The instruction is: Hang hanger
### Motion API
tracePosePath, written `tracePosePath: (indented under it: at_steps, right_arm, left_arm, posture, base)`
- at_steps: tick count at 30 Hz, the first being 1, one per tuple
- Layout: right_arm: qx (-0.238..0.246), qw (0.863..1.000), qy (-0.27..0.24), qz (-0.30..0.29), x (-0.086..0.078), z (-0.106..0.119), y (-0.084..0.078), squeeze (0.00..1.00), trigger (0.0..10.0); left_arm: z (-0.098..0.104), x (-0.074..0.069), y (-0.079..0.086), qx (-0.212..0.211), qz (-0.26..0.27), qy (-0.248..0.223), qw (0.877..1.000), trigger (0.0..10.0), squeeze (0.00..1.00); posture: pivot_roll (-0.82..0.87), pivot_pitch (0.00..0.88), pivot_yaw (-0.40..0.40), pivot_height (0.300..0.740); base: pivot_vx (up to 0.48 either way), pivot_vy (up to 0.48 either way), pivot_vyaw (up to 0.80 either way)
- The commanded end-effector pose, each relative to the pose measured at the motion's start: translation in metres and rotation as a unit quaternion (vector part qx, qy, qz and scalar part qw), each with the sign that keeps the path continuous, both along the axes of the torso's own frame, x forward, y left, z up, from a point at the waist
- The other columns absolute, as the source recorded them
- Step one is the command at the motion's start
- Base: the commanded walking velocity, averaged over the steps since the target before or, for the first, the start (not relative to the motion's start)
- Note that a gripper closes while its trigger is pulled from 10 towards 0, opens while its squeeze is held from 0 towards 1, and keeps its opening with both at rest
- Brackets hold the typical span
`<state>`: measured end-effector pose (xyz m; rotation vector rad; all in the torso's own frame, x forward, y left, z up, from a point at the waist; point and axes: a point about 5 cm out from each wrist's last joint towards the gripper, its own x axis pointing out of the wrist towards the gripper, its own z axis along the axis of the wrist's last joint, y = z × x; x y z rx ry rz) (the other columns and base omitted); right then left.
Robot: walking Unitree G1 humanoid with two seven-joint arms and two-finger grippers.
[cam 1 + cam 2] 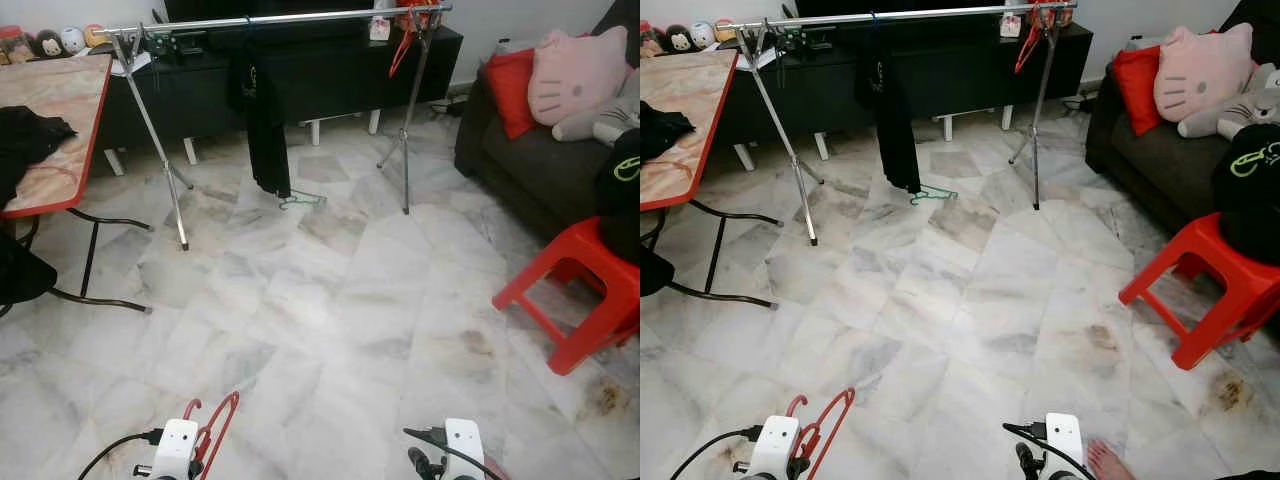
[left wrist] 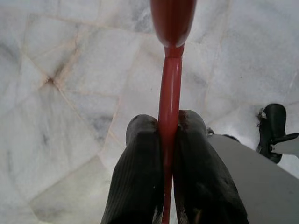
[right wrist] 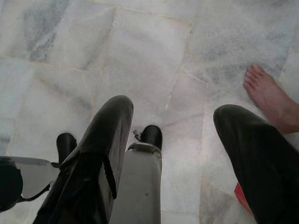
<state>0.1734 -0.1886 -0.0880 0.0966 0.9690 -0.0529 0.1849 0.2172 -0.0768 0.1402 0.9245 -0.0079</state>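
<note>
**Red hanger held low, rack across the room**

Here the left gripper has its two black fingers pressed onto the red hanger, low over the marble floor. The right gripper hangs with fingers spread apart, holding nothing, a person's bare foot near it. Well ahead stands the metal clothes rack, a black garment draped from its bar and another red hanger near its right end.

I'm seeing the marble floor carrying a clothes rack, a red stool, a green hanger.
</note>
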Motion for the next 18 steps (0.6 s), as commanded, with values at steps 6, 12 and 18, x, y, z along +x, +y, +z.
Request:
tracePosePath:
  at_steps: [6, 12, 18]
  right_arm:
    - [-0.006, 1.0, 0.007, -0.014, -0.0065, -0.0023, -0.0048, 0.0, 10.0]
    - [-0.006, 1.0, 0.007, -0.017, -0.0098, -0.0035, -0.0047, 0.0, 10.0]
    - [-0.003, 1.0, 0.004, -0.004, -0.0099, -0.0035, -0.0029, 0.0, 10.0]
  left_arm:
    - [-0.0051, -0.0101, 0.0017, 0.004, 0.004, 0.022, 1.0, 10.0, 0.0]
    - [-0.0063, -0.0116, -0.0008, 0.003, -0.002, 0.025, 1.0, 10.0, 0.0]
    - [-0.0025, -0.0032, -0.0021, -0.001, -0.003, 0.013, 1.0, 10.0, 0.0]
  posture:
    - [-0.06, 0.071, 0.005, 0.74]
    - [-0.05, 0.075, 0.005, 0.74]
    - [-0.04, 0.045, 0.002, 0.74]
  base:
    - [0.0, 0.0, 0.0]
    - [0.0, 0.0, 0.0]
    - [0.0, 0.0, 0.0]
